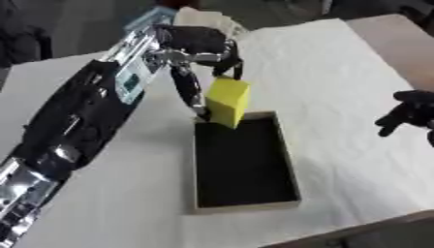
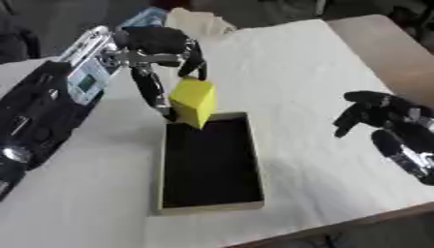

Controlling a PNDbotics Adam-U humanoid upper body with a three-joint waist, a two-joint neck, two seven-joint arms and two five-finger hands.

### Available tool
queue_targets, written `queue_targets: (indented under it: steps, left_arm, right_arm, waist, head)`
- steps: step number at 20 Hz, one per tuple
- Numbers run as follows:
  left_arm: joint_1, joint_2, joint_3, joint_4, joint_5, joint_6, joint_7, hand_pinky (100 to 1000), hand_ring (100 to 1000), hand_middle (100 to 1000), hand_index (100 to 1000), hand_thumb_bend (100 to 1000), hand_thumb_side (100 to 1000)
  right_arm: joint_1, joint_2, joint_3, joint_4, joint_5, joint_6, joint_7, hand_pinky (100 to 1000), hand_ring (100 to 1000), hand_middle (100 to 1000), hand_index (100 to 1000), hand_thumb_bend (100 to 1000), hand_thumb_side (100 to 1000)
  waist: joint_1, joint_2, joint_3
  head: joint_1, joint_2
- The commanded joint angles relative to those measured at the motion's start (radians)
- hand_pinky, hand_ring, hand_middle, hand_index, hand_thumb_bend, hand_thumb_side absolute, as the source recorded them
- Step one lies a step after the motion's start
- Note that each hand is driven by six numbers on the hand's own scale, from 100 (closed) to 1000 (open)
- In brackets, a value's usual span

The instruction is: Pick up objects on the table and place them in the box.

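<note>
Fingers (image 1: 188, 89) of our left hand (image 1: 196, 44) pinch the yellow block (image 1: 227, 102), tilted over the box's (image 1: 290, 162) 12 o'clock rim. Released now, we judge it could catch that rim and tip onto the worktop (image 1: 339, 87). We see nothing inside the dark box. Our right hand (image 2: 373, 115) waits at 3 o'clock, open, holding nothing.

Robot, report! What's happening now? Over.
Left hand holds yellow block over box's far end. Right hand idle, open. Nothing blocking.
</note>
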Motion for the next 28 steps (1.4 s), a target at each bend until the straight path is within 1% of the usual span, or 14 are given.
queue_targets:
  steps: [1, 4, 7, 8, 10, 12, 14, 16, 20, 24, 28]
  left_arm:
    - [-0.01, -0.003, -0.017, -0.003, 0.005, -0.08, -0.08, 680, 486, 381, 622, 765, 189]
    - [-0.002, -0.008, -0.034, -0.008, 0.014, -0.098, -0.101, 689, 506, 407, 638, 775, 199]
    - [0.005, -0.013, -0.046, -0.007, 0.017, -0.111, -0.123, 717, 586, 499, 697, 838, 211]
    - [0.006, -0.015, -0.048, -0.006, 0.018, -0.115, -0.13, 732, 629, 555, 730, 872, 214]
    - [0.01, -0.016, -0.05, -0.005, 0.018, -0.123, -0.145, 758, 696, 633, 779, 927, 242]
    - [0.012, -0.016, -0.049, -0.005, 0.02, -0.127, -0.154, 778, 726, 679, 804, 955, 256]
    - [0.013, -0.016, -0.049, -0.007, 0.02, -0.131, -0.166, 802, 758, 743, 839, 976, 288]
    - [0.014, -0.014, -0.046, -0.011, 0.025, -0.132, -0.171, 815, 768, 764, 851, 991, 296]
    - [0.016, -0.003, -0.028, -0.04, 0.061, -0.116, -0.162, 820, 766, 763, 853, 989, 304]
    - [0.023, 0.022, -0.001, -0.1, 0.121, -0.076, -0.138, 816, 740, 738, 850, 969, 330]
    - [0.047, 0.059, 0.028, -0.173, 0.183, -0.021, -0.115, 817, 728, 727, 849, 956, 346]
  right_arm:
    - [-0.014, -0.011, 0.001, -0.008, -0.005, -0.09, 0.099, 781, 639, 665, 939, 100, 630]
    - [-0.014, -0.01, 0.002, -0.006, -0.004, -0.089, 0.103, 781, 639, 664, 938, 100, 632]
    - [-0.013, -0.009, 0.005, -0.005, -0.001, -0.089, 0.109, 781, 639, 663, 936, 100, 636]
    - [-0.013, -0.009, 0.006, -0.004, 0.0, -0.09, 0.111, 781, 639, 662, 935, 100, 637]
    - [-0.012, -0.009, 0.006, -0.003, 0.001, -0.091, 0.114, 781, 640, 662, 935, 100, 638]
    - [-0.011, -0.009, 0.007, -0.002, 0.002, -0.093, 0.117, 781, 640, 662, 935, 100, 638]
    - [-0.011, -0.008, 0.007, 0.0, 0.002, -0.094, 0.119, 781, 640, 662, 934, 100, 638]
    - [-0.011, -0.008, 0.007, 0.001, 0.002, -0.094, 0.12, 780, 640, 662, 936, 100, 637]
    - [-0.009, -0.007, 0.005, 0.003, 0.001, -0.094, 0.119, 780, 640, 662, 936, 100, 637]
    - [-0.002, -0.007, 0.001, 0.007, 0.003, -0.094, 0.117, 781, 640, 661, 937, 100, 639]
    - [0.007, -0.009, -0.005, 0.012, 0.009, -0.096, 0.113, 780, 640, 661, 937, 100, 640]
  waist:
    - [-0.006, -0.014, 0.001]
    - [-0.006, -0.013, 0.003]
    - [-0.006, -0.013, 0.003]
    - [-0.007, -0.013, 0.003]
    - [-0.007, -0.014, 0.004]
    - [-0.008, -0.014, 0.005]
    - [-0.009, -0.015, 0.006]
    - [-0.01, -0.016, 0.008]
    - [-0.014, -0.018, 0.015]
    - [-0.018, -0.021, 0.027]
    - [-0.021, -0.026, 0.047]
  head:
    - [-0.002, -0.009]
    - [-0.004, -0.01]
    - [-0.005, -0.01]
    - [-0.005, -0.011]
    - [-0.005, -0.011]
    - [-0.006, -0.011]
    - [-0.007, -0.011]
    - [-0.007, -0.011]
    - [-0.009, -0.009]
    - [-0.014, -0.006]
    - [-0.022, -0.003]
